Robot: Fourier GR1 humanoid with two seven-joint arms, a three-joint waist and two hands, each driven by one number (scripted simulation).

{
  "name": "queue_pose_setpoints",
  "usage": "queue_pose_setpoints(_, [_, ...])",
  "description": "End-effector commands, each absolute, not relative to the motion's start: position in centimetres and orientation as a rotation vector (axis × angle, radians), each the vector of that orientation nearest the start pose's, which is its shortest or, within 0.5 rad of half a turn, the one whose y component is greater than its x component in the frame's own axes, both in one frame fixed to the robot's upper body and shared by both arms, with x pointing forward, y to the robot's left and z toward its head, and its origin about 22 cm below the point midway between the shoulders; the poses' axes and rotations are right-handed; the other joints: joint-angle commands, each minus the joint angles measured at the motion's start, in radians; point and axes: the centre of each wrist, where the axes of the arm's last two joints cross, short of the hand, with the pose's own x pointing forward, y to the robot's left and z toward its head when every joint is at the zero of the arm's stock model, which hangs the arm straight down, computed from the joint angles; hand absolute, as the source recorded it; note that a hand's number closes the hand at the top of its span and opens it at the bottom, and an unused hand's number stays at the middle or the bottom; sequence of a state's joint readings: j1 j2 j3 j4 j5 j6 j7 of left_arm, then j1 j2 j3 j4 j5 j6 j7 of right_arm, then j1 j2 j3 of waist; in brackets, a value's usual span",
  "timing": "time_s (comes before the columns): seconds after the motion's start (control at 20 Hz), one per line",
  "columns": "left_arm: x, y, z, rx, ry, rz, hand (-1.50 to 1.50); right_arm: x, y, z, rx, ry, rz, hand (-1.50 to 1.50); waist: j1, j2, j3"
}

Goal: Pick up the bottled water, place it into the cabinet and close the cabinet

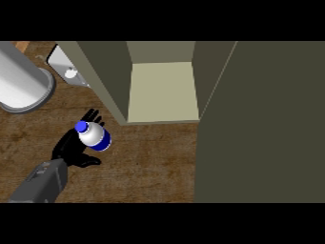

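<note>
The bottled water (94, 137) is white with a blue cap and a blue band, and it shows upright over the wooden counter (144, 157), left of the middle. My left hand (70, 147) comes in from the lower left and sits against the bottle's left side. Its fingers (92, 116) reach out past the far side and its thumb (89, 161) lies under the near side, so the bottle is between them. The cabinet (161, 90) stands open just up and right of the bottle, with a pale shelf inside. My right hand does not show.
The cabinet's open door (270, 124) fills the right side as a tall dark olive panel. A large white cylinder (14, 76) stands at the upper left on a grey base. A white wall plate (67, 69) is behind it, by the cabinet's left wall.
</note>
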State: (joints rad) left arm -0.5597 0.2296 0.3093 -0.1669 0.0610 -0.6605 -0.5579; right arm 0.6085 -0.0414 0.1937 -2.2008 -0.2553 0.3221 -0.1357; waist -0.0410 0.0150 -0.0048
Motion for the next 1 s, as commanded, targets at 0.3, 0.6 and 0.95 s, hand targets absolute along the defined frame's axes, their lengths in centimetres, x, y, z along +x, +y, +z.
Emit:
queue_pose_setpoints(0.3, [29.7, 27.6, -13.2, -0.739, -1.335, 0.026, 1.50, 10.1, -22.2, 5.1, 0.427, -1.790, -0.006, -1.50, 0.003, -0.005, 0.001])
queue_pose_setpoints(0.6, [29.8, 28.4, -12.9, -0.769, -1.338, 0.014, 1.50, 11.3, -23.2, 4.8, 0.394, -1.801, 0.004, -1.50, 0.013, -0.004, 0.002])
queue_pose_setpoints(0.95, [28.7, 28.9, -13.6, -0.634, -1.448, 0.136, 1.50, 10.7, -22.7, 6.3, 0.391, -1.798, -0.014, -1.50, 0.016, -0.005, 0.001])
